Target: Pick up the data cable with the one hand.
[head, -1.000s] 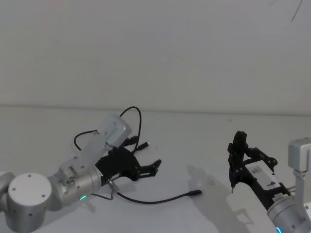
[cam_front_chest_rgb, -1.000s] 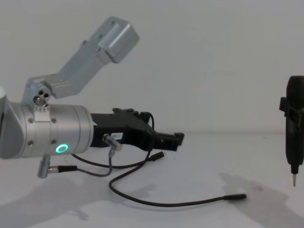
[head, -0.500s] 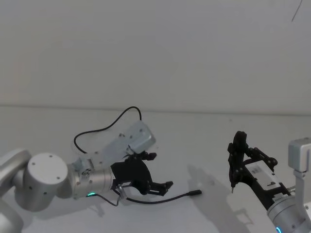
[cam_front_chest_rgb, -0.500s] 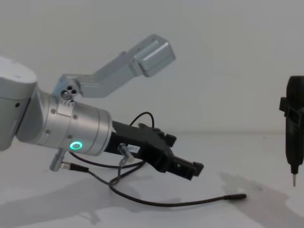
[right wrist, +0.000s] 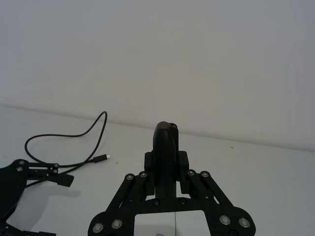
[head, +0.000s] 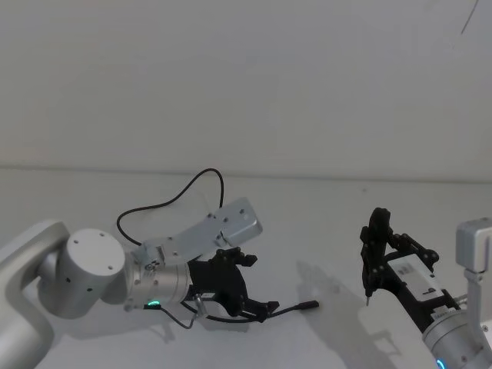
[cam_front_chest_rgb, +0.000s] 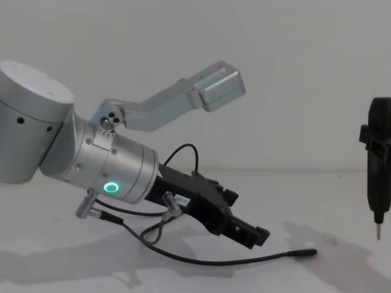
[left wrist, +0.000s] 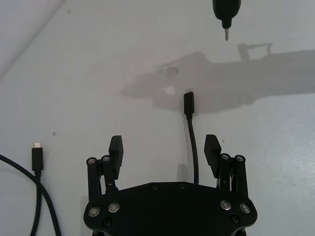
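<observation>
Since a second ago your left gripper (head: 257, 307) has swung forward and dipped toward the tabletop (head: 323, 207). Its fingers are spread wide, straddling the cable (left wrist: 192, 140) just behind its plug (left wrist: 188, 103) without touching it. That cable runs from the tabletop's middle back under the arm and loops toward the far edge. Your right gripper (head: 368, 290) hangs near the right edge, fingers closed around a black screwdriver.

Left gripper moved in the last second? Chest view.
Yes. The left gripper has tipped down and rightward, ending much nearer the data cable plug, which stayed put.
</observation>
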